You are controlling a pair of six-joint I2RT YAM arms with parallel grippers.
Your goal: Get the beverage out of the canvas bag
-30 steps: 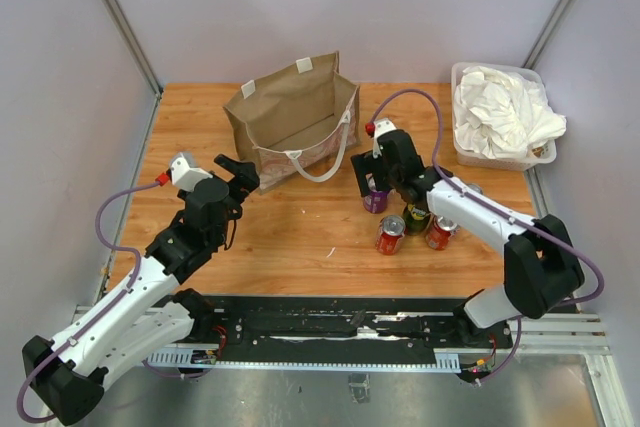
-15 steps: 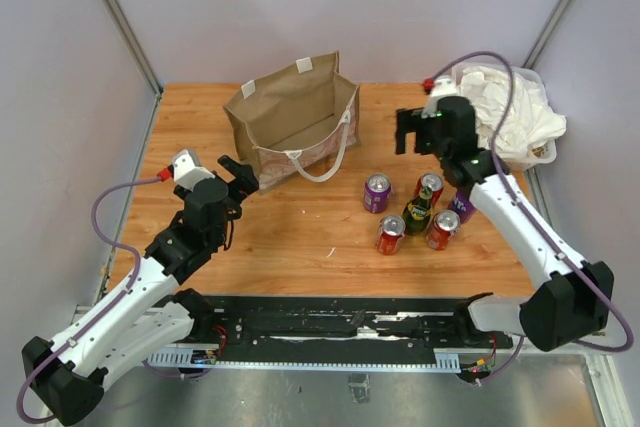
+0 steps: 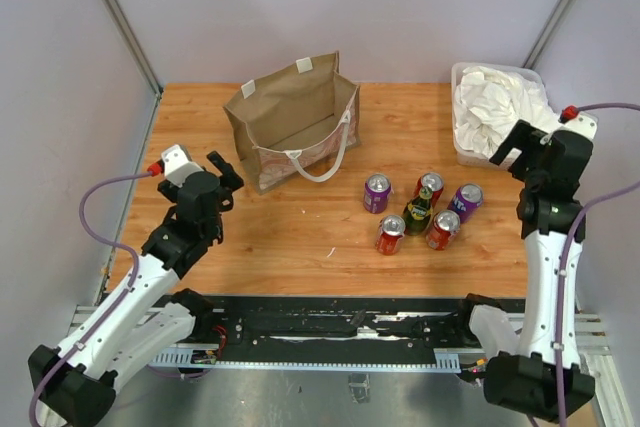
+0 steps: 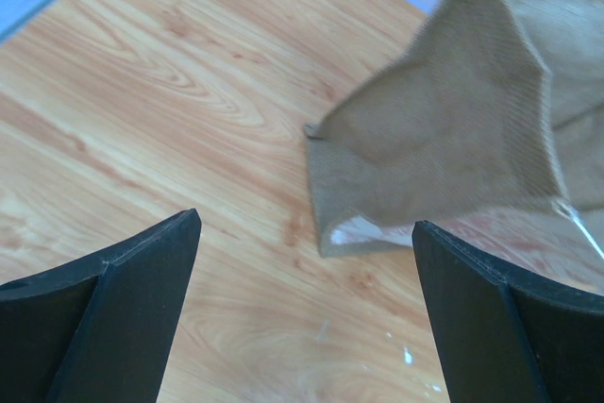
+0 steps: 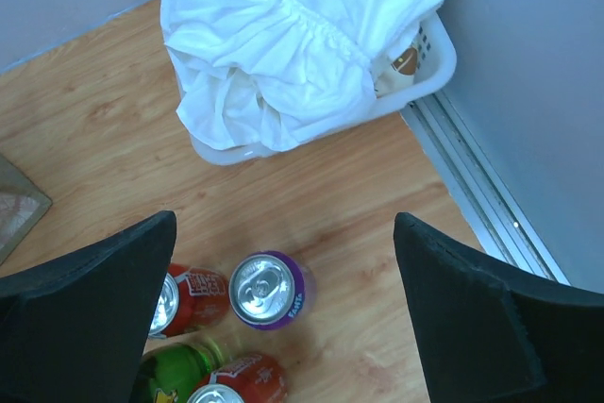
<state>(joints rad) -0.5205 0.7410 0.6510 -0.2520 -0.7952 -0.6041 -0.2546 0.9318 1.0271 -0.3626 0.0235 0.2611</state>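
The tan canvas bag [image 3: 295, 127] stands open at the back centre, and no can shows inside it from above. Its near corner shows in the left wrist view [image 4: 444, 129]. Several beverages stand on the table to its right: a purple can [image 3: 377, 192], a second purple can [image 3: 465, 199] [image 5: 269, 290], red cans [image 3: 390, 235] and a green bottle [image 3: 418, 209]. My left gripper [image 3: 222, 172] [image 4: 307, 222] is open and empty, just left of the bag. My right gripper [image 3: 512, 142] [image 5: 285, 224] is open and empty, raised to the right of the cans.
A clear plastic bin of white cloth [image 3: 500, 117] [image 5: 302, 54] sits at the back right, close to my right gripper. Grey walls enclose the table. A metal rail [image 5: 481, 205] runs along the right edge.
My right arm rose and swung right to beside the bin. My left gripper drew back to the left, away from the bag.
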